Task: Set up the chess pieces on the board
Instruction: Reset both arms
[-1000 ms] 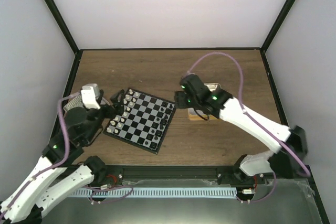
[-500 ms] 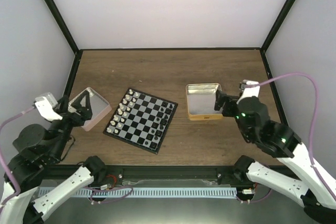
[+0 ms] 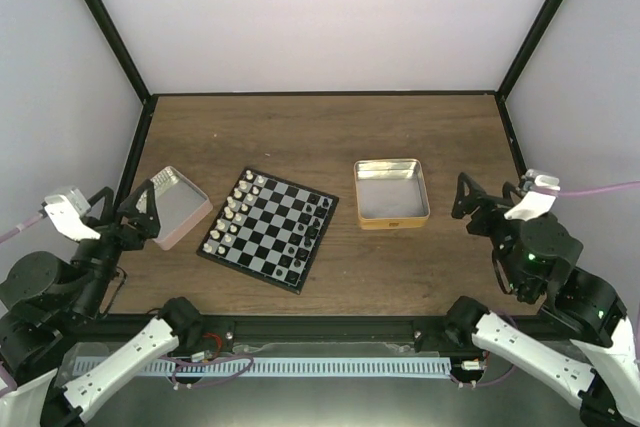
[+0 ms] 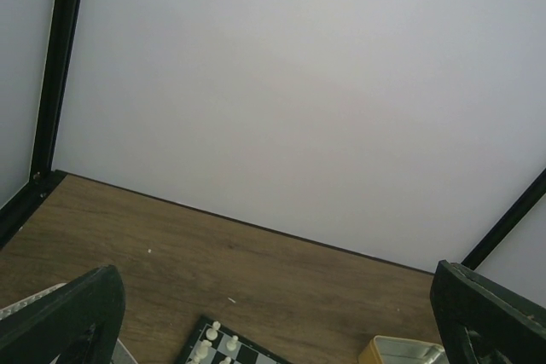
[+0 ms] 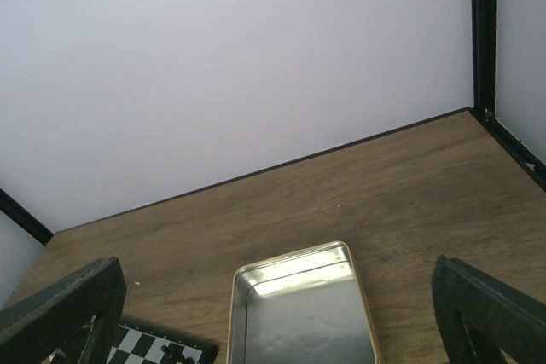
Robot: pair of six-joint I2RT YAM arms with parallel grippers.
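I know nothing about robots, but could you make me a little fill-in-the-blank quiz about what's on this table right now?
1. In the top view, the gold-rimmed tin lies to the ___ of the chessboard.
2. That tin is ___ inside.
3. The cream-white pieces line the board's edge nearest the silver-and-pink tin; the ___ pieces stand on the opposite side.
4. The left gripper and right gripper both have their fingers ___.
Missing words: right; empty; black; open.

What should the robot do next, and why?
Probably just park: the gold tin and the pink tin look empty, the chess pieces line two sides of the board, and the left gripper and right gripper hang open, holding nothing.
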